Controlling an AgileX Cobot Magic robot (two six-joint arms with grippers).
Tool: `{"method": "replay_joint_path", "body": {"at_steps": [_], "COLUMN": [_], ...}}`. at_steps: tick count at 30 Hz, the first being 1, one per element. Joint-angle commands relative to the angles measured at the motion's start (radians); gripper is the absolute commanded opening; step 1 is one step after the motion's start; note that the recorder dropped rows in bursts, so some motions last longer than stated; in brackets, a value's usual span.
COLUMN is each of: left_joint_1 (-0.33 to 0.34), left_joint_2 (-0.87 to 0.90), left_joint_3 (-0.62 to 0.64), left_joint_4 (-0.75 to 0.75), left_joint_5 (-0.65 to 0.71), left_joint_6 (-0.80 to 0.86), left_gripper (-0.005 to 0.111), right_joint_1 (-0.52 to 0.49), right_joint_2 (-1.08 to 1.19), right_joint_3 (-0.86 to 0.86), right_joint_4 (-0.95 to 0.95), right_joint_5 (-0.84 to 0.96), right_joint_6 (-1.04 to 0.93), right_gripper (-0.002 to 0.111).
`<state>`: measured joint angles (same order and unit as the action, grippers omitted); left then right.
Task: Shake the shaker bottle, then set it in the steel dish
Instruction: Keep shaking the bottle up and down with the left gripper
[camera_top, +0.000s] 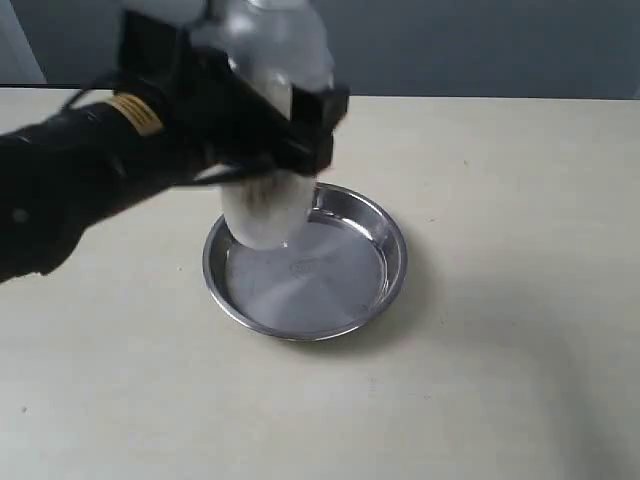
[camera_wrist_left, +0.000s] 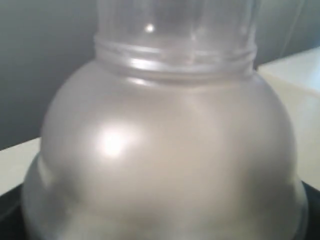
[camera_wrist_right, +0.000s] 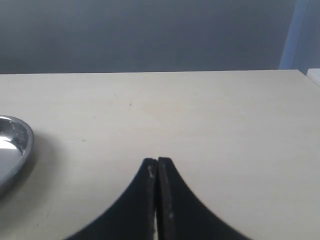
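The frosted shaker bottle (camera_top: 268, 205) hangs upright in the air over the left part of the steel dish (camera_top: 385, 235), its base above the dish floor. My left gripper (camera_top: 290, 130) is shut on the bottle's middle, the black arm reaching in from the left. In the left wrist view the shaker bottle's domed shoulder (camera_wrist_left: 165, 150) and clear cap (camera_wrist_left: 175, 30) fill the picture and hide the fingers. My right gripper (camera_wrist_right: 157, 162) is shut on nothing, well above bare table to the right of the steel dish (camera_wrist_right: 20, 137).
The cream table (camera_top: 500, 350) stretches around the dish on all sides. A grey wall (camera_top: 480, 40) stands behind the table's far edge. The right arm does not show in the exterior view.
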<state>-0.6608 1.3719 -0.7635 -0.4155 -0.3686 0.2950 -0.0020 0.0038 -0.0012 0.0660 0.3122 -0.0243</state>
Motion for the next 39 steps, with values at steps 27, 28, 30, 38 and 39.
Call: {"method": "replay_joint_path", "body": {"at_steps": [27,28,30,38,39], "left_joint_1": [0.014,0.029,0.031,-0.041,-0.025], "left_joint_2": [-0.029,0.014,0.112,-0.072,-0.070], "left_joint_3": [-0.111,-0.074,0.006,-0.128,-0.120], "left_joint_4": [-0.042,-0.086,-0.155,0.072,0.004], "left_joint_5": [-0.015,0.013,0.006,-0.132,-0.091], "left_joint_6": [0.101,0.104,0.052,0.094,0.098], "left_gripper": [0.000,0.000,0.000,0.000,0.000], "right_joint_1": [0.002,0.002,0.002,0.002,0.002], "right_joint_2": [-0.004,-0.004,-0.004,-0.004,-0.004], "right_joint_3": [0.001,0.001,0.001,0.001,0.001], "right_joint_4": [-0.001,-0.001,-0.001,-0.001,-0.001], "right_joint_5": [-0.008,-0.008,-0.008,-0.008,-0.008], "right_joint_6": [-0.002,-0.002,-0.002,-0.002,-0.002], "right_gripper": [-0.001,-0.001,-0.001,-0.001,-0.001]}}
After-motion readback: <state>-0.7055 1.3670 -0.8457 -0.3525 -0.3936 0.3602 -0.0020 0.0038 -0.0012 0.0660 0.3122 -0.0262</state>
